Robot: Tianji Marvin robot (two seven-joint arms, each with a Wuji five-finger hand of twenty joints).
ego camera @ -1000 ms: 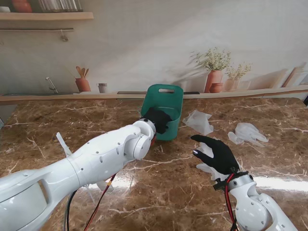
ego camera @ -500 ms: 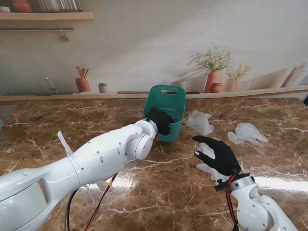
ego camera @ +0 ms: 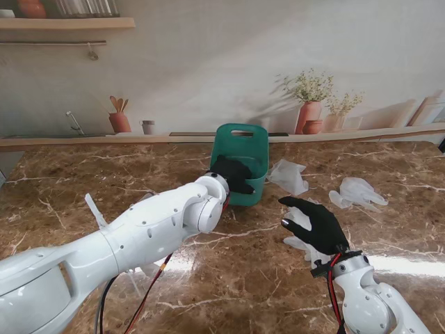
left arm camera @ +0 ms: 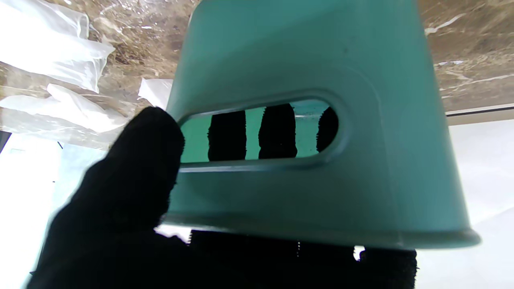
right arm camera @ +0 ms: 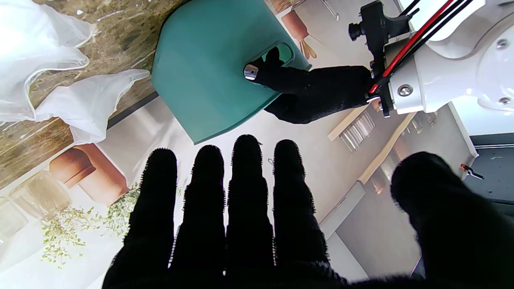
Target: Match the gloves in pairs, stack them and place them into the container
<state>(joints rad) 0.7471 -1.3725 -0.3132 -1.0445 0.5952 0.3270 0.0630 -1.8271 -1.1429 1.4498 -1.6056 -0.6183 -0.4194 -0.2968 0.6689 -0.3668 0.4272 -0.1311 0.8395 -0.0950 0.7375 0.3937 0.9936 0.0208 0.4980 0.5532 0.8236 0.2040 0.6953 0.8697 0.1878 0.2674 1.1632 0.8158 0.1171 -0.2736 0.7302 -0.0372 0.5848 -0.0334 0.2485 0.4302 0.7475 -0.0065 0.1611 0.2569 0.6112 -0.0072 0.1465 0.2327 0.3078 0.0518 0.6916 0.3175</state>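
Gripping smooth teal container, left hand

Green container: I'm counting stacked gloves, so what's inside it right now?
Through the handle slot of the green container, only the left hand's black fingers show inside. Its walls hide the rest, so any gloves inside cannot be seen.
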